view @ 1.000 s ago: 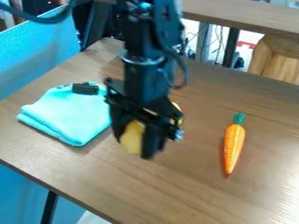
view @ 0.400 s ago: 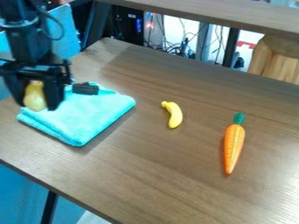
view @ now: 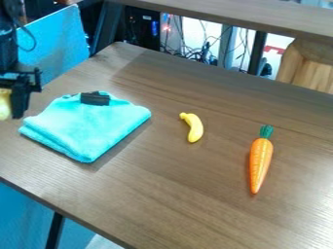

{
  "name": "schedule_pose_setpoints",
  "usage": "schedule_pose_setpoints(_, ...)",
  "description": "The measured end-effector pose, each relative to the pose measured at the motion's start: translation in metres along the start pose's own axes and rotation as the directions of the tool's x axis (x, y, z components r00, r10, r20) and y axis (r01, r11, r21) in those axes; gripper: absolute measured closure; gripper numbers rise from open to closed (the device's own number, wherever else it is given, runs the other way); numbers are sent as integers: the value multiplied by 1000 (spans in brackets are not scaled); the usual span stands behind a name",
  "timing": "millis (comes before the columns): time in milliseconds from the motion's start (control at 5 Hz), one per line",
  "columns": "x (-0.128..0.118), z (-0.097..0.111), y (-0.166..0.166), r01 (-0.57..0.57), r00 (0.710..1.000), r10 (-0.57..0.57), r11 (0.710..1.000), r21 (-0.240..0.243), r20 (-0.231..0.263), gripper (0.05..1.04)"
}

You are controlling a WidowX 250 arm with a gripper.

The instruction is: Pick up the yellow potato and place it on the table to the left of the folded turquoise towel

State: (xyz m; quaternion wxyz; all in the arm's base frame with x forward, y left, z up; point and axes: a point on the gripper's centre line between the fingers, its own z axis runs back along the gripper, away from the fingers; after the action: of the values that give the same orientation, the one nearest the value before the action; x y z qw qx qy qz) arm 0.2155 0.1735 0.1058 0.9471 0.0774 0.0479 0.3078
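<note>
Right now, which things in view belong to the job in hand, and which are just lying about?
In hand:
- gripper, at the left edge of the view
- yellow object, held in it

Lying about:
- folded turquoise cloth, nearest the gripper
- small black item at the cloth's far edge
- banana
- carrot

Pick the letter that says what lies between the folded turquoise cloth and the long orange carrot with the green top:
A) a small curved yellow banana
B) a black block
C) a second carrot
A: the small curved yellow banana lies on the bare table between the folded turquoise cloth and the long orange carrot, while the black block rests on the cloth.
</note>
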Motion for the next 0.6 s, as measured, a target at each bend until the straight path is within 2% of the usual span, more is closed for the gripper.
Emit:
schedule_pose_setpoints(200, 7, -9, 4, -54, 998, 54, 999, 2, 11, 370)
schedule_pose_setpoints(400, 5, -31, 4, -95, 995, 95, 995, 8, -25, 370)
schedule_pose_setpoints(600, 9, -53, -3, -101, 994, 101, 995, -13, -51, 370)
